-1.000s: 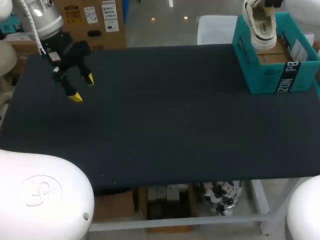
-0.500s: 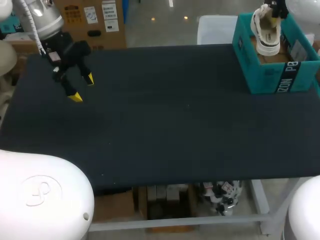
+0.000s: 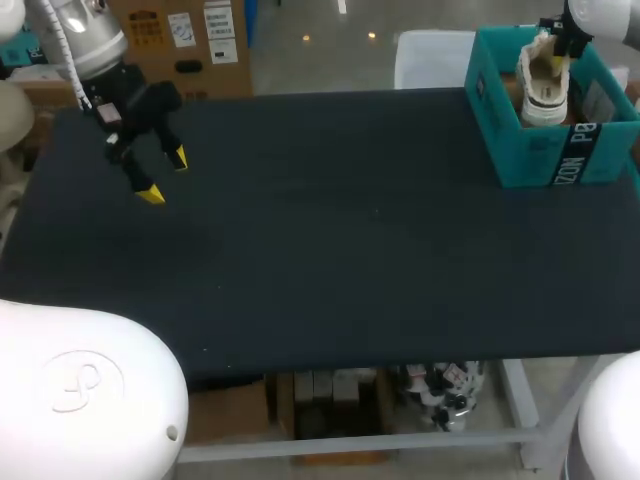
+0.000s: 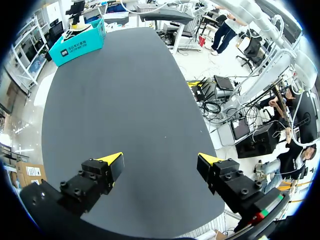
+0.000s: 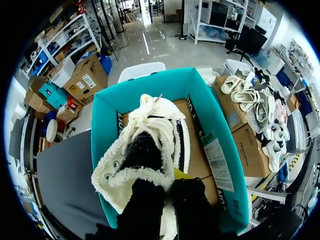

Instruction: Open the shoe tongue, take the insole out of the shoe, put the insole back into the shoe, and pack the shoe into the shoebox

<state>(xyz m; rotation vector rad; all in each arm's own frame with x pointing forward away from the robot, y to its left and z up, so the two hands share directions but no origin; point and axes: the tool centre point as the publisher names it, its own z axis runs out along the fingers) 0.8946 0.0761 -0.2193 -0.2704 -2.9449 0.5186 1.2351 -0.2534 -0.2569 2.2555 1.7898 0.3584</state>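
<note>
A teal shoebox [image 3: 540,150] stands open at the table's far right corner. Inside it a white shoe [image 3: 545,85] with a fleecy lining hangs heel down. My right gripper [image 3: 562,36] is shut on the shoe's collar from above. In the right wrist view the shoe [image 5: 150,140] hangs ahead of that gripper [image 5: 162,182], inside the shoebox's walls [image 5: 105,115], above its cardboard floor. My left gripper [image 3: 164,176] hovers open and empty over the table's far left. In its own view the left gripper [image 4: 160,162] is over bare tabletop, with the shoebox [image 4: 80,42] far ahead.
The black tabletop [image 3: 350,240] stretches between my left gripper and the shoebox. Its front edge [image 3: 400,360] runs across the lower part of the head view. A printed sheet [image 5: 217,160] lies against the shoebox's inner wall.
My right gripper has carried the shoe to the right and down, into the shoebox. The left arm has stayed put.
</note>
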